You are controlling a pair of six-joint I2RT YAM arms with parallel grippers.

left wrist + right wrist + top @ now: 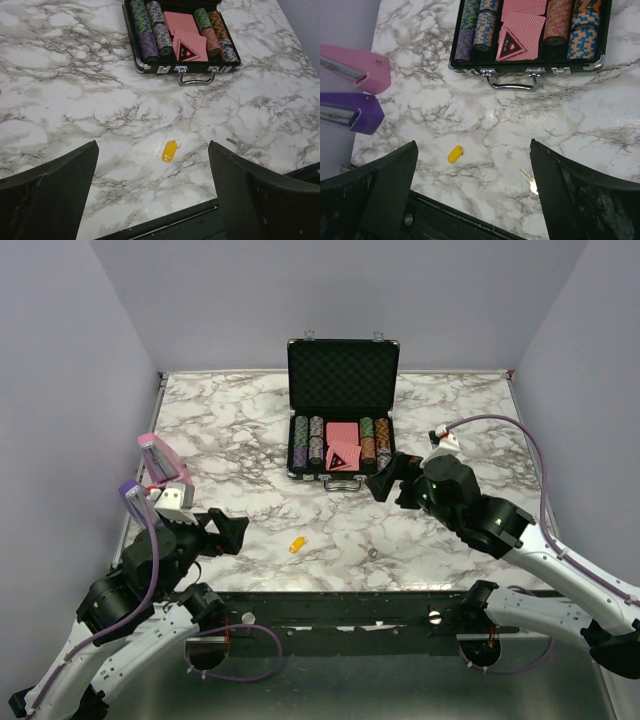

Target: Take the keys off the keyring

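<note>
Hovering my left gripper [152,145] and right gripper [472,145] spread wide and empty, I see the smooth yellow plastic keyring [297,544] lying on the veined marble table [230,430], a thin silver key [372,552] apart to its right.

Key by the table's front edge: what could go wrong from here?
1. The key lies flat near the front edge of the table; a clumsy nudge might slide it off.
2. It is thin and flat on smooth marble, so it may be hard to pick up.
3. The yellow keyring lies loose nearby and could be knocked aside.
</note>
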